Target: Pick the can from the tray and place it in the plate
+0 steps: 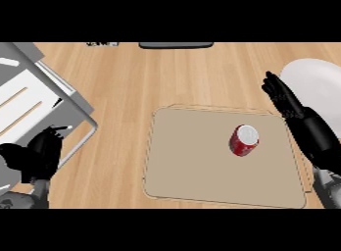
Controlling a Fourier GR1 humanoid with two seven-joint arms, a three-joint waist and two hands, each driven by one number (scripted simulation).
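Red can (244, 140) upright on tray (195, 166), untouched. My right hand (293, 110) beside it, fingers straight; left hand (36, 154) resting, relaxed. Next I judge: close around can, lift to plate (325, 83).

Single head view, steeply down onto counter (130, 78)

The round white plate (319, 98) runs off the right edge, its near side hidden behind the right robot hand (285, 100). A dark flat object (176, 45) at the top is cut off.
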